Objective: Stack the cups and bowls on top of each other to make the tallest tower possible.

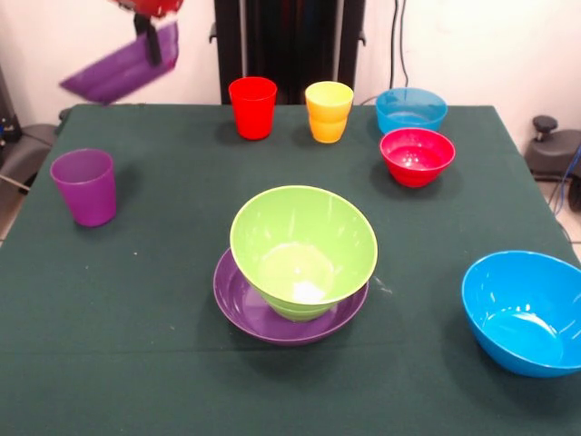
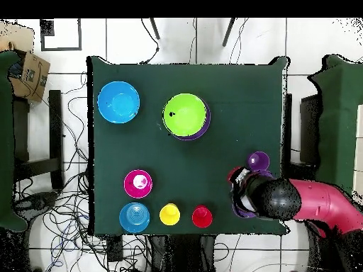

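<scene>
Blue bowl (image 1: pixel 525 313) nearest; jaws (image 1: pixel 150 36) clamped on tilted purple bowl (image 1: pixel 123 71), raised.

Glossy plastic lime bowl (image 1: pixel 303 250) on a matt green cloth (image 1: pixel 163 300).

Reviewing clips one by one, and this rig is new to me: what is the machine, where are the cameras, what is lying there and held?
A one-armed robot. One camera faces it across the table; the other looks straight down. Its gripper, top left in the front view, holds a tilted purple bowl. On the table: a lime green bowl sitting in a second purple bowl, a large blue bowl, a red bowl, a light blue bowl, a red cup, a yellow cup, a purple cup.
</scene>
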`<act>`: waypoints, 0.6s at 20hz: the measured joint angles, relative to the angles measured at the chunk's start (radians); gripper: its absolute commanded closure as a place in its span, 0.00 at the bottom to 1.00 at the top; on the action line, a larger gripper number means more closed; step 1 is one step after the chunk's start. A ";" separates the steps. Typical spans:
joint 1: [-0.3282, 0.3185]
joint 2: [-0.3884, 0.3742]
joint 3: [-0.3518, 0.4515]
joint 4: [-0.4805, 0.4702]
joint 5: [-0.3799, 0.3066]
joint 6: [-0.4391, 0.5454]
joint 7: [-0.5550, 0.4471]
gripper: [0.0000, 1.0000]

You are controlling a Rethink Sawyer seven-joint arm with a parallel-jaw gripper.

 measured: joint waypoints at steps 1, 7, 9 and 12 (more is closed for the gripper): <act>0.003 -0.019 0.011 -0.002 0.016 0.035 -0.008 1.00; 0.030 -0.121 0.072 -0.025 0.089 0.227 -0.061 1.00; 0.044 -0.142 0.084 -0.039 0.101 0.269 -0.069 1.00; 0.086 -0.154 0.093 -0.076 0.108 0.302 -0.070 1.00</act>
